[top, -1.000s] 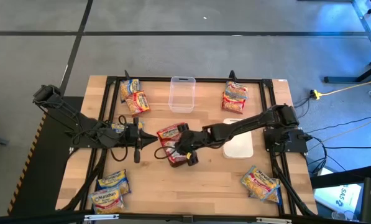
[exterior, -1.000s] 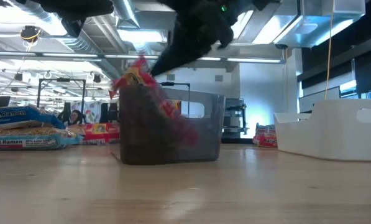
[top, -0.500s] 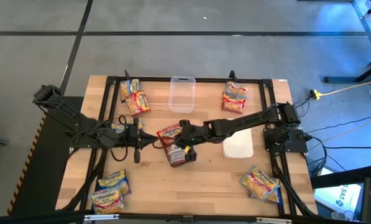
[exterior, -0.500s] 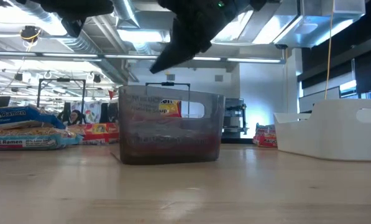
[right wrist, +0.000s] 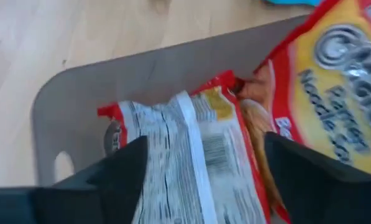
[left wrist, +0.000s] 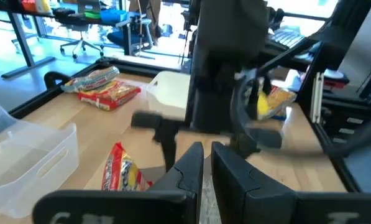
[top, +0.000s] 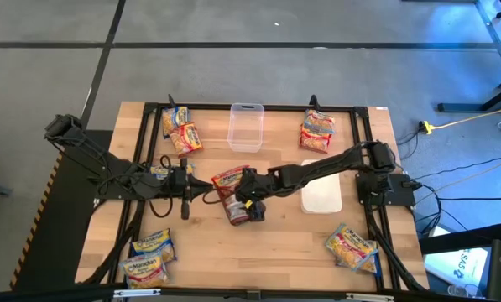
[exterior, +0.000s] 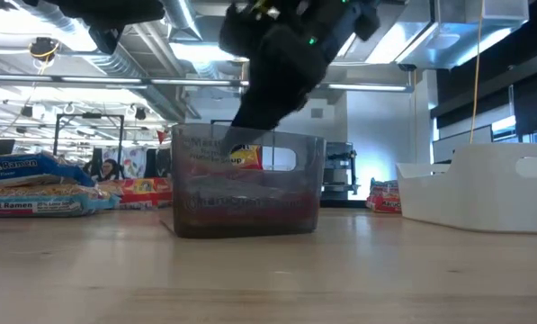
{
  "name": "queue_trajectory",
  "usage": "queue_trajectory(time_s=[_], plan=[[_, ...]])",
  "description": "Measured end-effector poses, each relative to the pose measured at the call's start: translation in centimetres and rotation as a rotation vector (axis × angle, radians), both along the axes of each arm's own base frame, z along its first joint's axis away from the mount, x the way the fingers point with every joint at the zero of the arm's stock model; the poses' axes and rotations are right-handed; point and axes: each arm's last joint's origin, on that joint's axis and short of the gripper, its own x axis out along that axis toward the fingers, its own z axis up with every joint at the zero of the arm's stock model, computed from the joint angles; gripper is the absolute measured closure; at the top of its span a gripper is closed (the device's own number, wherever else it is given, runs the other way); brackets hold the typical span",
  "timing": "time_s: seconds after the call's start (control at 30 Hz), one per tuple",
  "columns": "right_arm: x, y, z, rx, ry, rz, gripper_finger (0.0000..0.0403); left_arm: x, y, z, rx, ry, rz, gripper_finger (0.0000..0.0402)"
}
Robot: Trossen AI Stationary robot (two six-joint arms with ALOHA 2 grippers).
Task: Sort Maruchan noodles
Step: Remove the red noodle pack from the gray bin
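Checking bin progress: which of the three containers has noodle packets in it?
The grey container mid-table under the right gripper holds red packets; the clear one and white one look empty.

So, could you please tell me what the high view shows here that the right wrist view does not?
Only the high view shows the whole table, the left gripper waiting left of centre, the clear bin, the white bin and the outlying noodle piles. Only the right wrist view shows a packet's printed back lying inside the grey bin. Both show the right gripper, jaws open, over that bin with its red packets.
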Motion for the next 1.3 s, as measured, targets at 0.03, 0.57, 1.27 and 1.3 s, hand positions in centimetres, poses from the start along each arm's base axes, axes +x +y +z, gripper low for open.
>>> queue_trajectory(time_s=[0.03,0.57,1.27,1.3], plan=[[0.3,0.0,-0.5,0.002,-0.004,0.005,0.0086,0.0,0.0,0.0,0.001,0.003,0.000,0.0375],[1.3,-0.3,-4.4,0.039,0.061,-0.019,0.0099,0.0,0.1,-0.1,0.003,0.005,0.002,0.0375],[1.4,-0.6,-6.0,0.011,0.100,0.019,0.0393,0.1,0.2,0.0,0.004,0.004,0.009,0.0375],[1.4,-0.6,-5.9,0.010,0.098,0.021,0.0396,0.1,0.2,0.0,0.004,0.004,0.009,0.0375]])
